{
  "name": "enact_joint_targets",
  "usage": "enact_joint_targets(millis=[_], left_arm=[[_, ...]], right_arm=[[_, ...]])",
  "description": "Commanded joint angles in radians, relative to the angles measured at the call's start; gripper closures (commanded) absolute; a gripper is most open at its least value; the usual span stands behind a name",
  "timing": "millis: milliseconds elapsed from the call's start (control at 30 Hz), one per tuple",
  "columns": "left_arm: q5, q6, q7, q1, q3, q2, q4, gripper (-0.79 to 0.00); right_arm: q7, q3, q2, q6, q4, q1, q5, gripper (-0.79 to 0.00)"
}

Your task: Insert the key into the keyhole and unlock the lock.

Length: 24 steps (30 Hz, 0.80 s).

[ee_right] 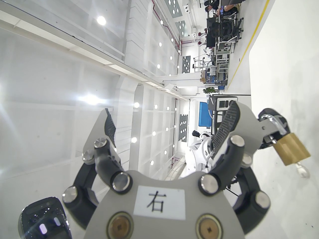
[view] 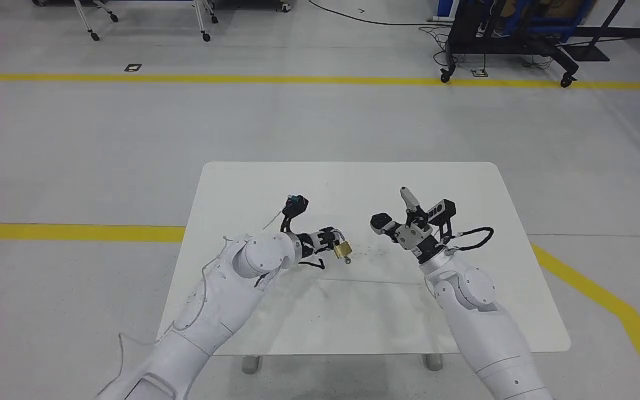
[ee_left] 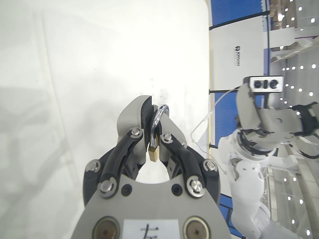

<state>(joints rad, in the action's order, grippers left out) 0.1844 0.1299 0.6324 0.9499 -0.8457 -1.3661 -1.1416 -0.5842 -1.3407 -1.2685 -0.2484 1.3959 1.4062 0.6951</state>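
Left gripper (ee_left: pixel 155 111): pressed together on the lock (ee_left: pixel 153 153). The pinch is on the steel shackle (ee_left: pixel 160 114), which sits between the two black pads (ee_left: pixel 145 111). The brass body hangs back between the finger links, toward the wrist.

Lock position: in the top view it is over the middle of the white table (view: pixel 300 190), a little toward the robot's side of centre. It is held clear of the surface.

Key (ee_right: pixel 302 170): in the right wrist view a small silvery piece protrudes from the end of the brass body opposite the shackle. It appears to be the key seated in the keyhole, though it is too small to confirm. Whether the shackle is latched or released cannot be told.

Right gripper (ee_right: pixel 169 123): fingers spread wide, with nothing between the ribbed pads. In the top view it stands near the lock on the robot's right side, apart from it and not touching either the lock or the left gripper. Its open fingers point away from the robot.
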Motion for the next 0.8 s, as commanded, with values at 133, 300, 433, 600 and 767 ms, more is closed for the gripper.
enact_joint_targets(millis=[133,300,433,600,767], left_arm=[[0.011,0.028,-0.002,-0.034,0.034,-0.018,0.052,-0.785],[0.031,0.042,0.014,-0.05,0.056,-0.027,0.077,-0.785],[0.018,0.034,0.003,-0.055,0.052,-0.033,0.084,-0.785],[-0.012,-0.035,-0.053,-0.038,0.008,-0.028,0.06,-0.785],[0.025,-0.165,-0.167,0.015,-0.054,-0.009,-0.022,-0.785]], right_arm=[[0.0,0.0,0.0,0.0,0.0,0.0,0.0,-0.785],[0.0,0.0,0.0,0.0,0.0,0.0,0.0,-0.785],[0.0,0.0,0.0,0.0,0.0,0.0,0.0,-0.785],[0.0,0.0,0.0,0.0,0.0,0.0,0.0,-0.785],[0.039,-0.052,0.003,-0.035,0.034,0.022,0.03,-0.785]])
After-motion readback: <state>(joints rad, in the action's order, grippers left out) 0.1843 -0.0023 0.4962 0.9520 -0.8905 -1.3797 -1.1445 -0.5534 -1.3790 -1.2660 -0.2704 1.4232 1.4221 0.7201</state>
